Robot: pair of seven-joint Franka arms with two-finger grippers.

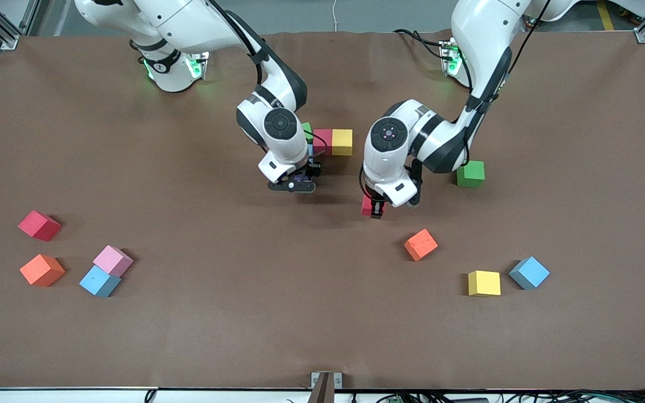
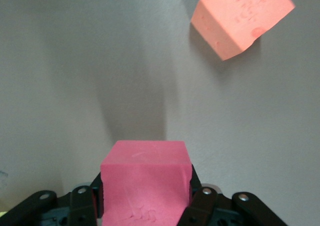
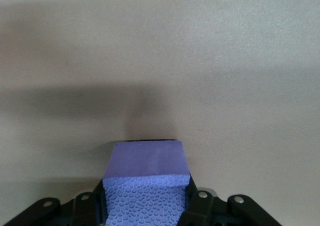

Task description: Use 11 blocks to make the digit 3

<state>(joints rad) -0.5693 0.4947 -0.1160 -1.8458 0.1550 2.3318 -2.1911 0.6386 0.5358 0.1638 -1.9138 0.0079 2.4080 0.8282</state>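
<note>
L pincer [image 2: 145, 206]: matte red block [image 2: 145, 186].

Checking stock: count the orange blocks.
2. One orange block lies toward the right arm's end, near the pink block; the other, toward the left arm's end, near a yellow block. Arms may hide others.

Matt foam throughout — the red block [image 2: 145, 186] looks smooth with faint scuffs, the purple block [image 3: 146, 191] shows a pebbled, cell-textured face. The brown table cover [image 1: 244, 313] is dull, cloth-like; arm shells [image 1: 280, 131] glossy white plastic.
</note>
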